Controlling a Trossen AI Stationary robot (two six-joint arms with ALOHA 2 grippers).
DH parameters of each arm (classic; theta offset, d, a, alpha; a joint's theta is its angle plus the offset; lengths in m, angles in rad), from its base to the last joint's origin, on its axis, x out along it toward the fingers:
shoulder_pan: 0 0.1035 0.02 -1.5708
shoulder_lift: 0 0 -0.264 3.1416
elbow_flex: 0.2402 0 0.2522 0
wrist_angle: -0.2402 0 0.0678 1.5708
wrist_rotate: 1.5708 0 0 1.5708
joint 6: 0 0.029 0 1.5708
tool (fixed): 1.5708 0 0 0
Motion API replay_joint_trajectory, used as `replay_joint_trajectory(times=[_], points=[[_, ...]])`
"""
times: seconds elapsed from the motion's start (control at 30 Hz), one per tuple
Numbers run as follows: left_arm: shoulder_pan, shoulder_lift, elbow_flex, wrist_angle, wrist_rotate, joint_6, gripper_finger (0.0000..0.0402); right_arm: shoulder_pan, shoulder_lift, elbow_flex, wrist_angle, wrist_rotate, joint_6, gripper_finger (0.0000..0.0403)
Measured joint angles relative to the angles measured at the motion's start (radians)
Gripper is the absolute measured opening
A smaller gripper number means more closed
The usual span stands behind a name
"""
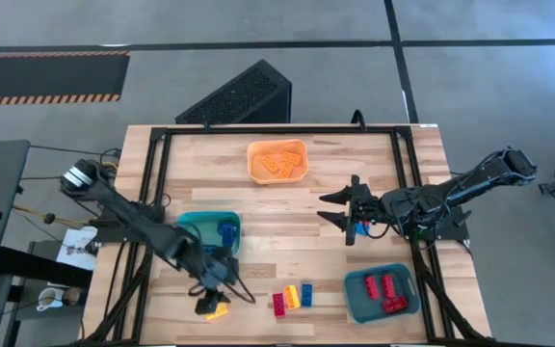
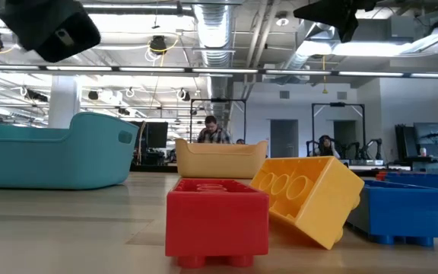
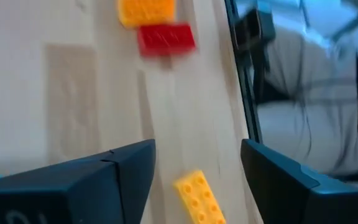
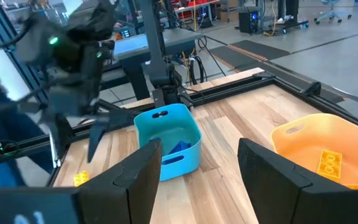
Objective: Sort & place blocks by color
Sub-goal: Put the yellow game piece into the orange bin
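The left hand (image 1: 212, 294), fingers apart, hovers over a lone yellow block (image 1: 217, 310) at the counter's (image 1: 297, 207) lower left in the high view. Best to centre the block between the fingers, lower squarely, then close. The right hand (image 1: 347, 212), also apart and empty, waits mid-right.

Both arms are black and bumpy, with thin cables. Each claw, left claw (image 1: 212, 301) and right claw (image 1: 348, 214), has two flat, pointy black fingers.
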Motion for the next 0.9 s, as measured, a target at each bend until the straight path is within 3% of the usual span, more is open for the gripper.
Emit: replay_joint_trajectory(times=[0.2, 0.43, 0.63, 0.9], points=[[-0.033, 0.166, 0.136, -0.194, 0.089, -0.034, 0.0241, 0.0, 0.0, 0.0, -0.003, 0.0, 0.001, 0.0235], [-0.067, 0.268, 0.154, -0.227, 0.195, -0.129, 0.0302, 0.0, 0.0, 0.0, -0.003, 0.0, 0.0, 0.0235], [-0.078, 0.279, 0.154, -0.274, 0.154, -0.176, 0.0347, 0.0, 0.0, 0.0, -0.004, 0.0, 0.0, 0.0235], [-0.138, 0.279, 0.154, -0.276, 0.028, -0.241, 0.0353, 0.0, 0.0, 0.0, -0.004, 0.0, 0.0, 0.0235]])
